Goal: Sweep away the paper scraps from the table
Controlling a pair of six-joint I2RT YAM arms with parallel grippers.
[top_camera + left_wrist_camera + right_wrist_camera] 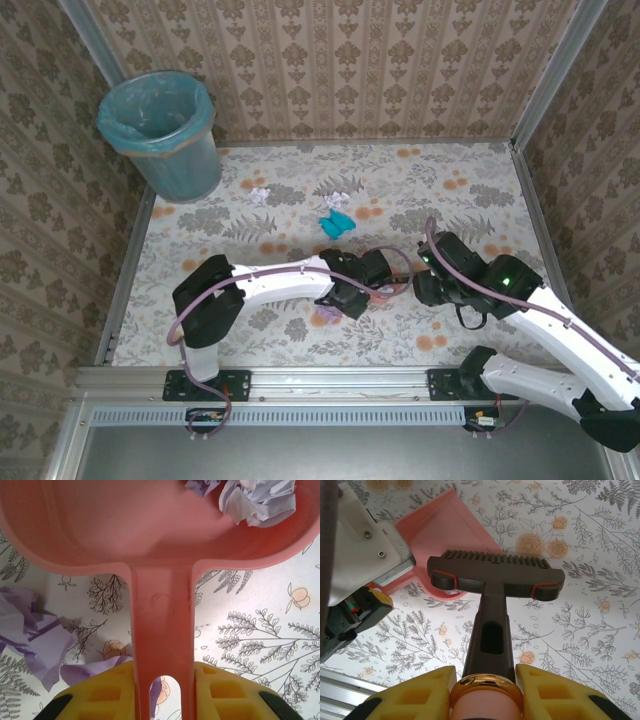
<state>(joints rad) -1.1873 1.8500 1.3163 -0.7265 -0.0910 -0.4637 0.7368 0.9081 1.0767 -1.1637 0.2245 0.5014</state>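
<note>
Sweeping is half done: left gripper clamps the pink dustpan holding two paper scraps, right gripper clamps the brush. Next the brush should push the lilac wad on the table into it.

One dustpan, one brush, one bin, at least six paper scraps

Right tool clamps brush near pink dustpan.
</note>
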